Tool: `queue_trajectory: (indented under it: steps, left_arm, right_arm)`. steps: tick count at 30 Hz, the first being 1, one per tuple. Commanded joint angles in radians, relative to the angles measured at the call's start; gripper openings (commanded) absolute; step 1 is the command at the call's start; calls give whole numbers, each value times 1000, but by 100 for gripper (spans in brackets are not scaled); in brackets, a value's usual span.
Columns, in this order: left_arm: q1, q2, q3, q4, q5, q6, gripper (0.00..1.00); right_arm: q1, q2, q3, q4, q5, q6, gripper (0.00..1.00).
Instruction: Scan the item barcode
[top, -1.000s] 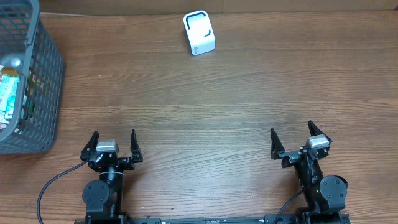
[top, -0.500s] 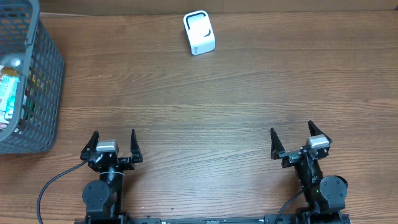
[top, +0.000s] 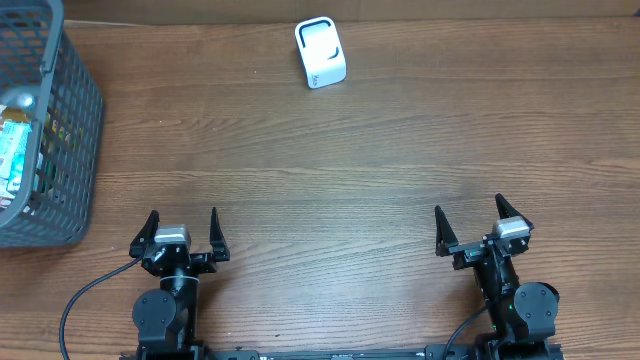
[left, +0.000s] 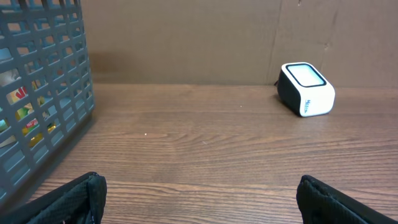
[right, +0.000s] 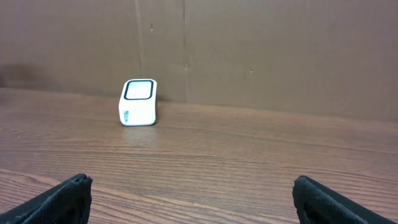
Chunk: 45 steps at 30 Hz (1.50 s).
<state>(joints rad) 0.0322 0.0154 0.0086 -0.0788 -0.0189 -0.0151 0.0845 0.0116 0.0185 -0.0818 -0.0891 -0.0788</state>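
A white barcode scanner (top: 320, 52) with a dark-rimmed window stands at the far middle of the wooden table; the left wrist view has the scanner (left: 306, 98) at upper right, the right wrist view has the scanner (right: 139, 102) at upper left. Packaged items (top: 18, 150) lie inside a grey mesh basket (top: 70, 120) at the far left, seen through the basket wall (left: 43, 93). My left gripper (top: 181, 230) rests open near the front edge, nothing between its fingers. My right gripper (top: 468, 225) is open too, at the front right, and empty.
A brown cardboard wall (right: 261, 50) backs the table's far edge. A black cable (top: 85, 295) loops from the left arm's base at the front edge. Bare wood (top: 330, 180) lies between the grippers and the scanner.
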Motion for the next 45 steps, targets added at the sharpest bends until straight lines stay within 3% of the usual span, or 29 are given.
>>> queue_trajectory:
  steps: [1,18,24,30,36,45]
  left_arm:
    - [-7,-11,-4,1,15,16,100]
    - [-7,-11,-4,3,15,16,99]
    - [-7,-11,-3,110,61,15,99]
    - [-7,-11,28,313,186,-35,99]
    - [-7,-11,137,502,235,-129,100]
    - [-7,-11,436,555,237,-146,100]
  right_arm:
    - [-6,-7,-10,5,5,-4,100]
    - [-6,-7,-10,5,5,-4,100]
    - [-6,-7,-10,5,5,-4,100]
    - [-6,-7,-10,5,5,-4,100]
    - [-6,-7,-10,5,5,-4,100]
    - [-6,-7,-10,5,5,-4,100]
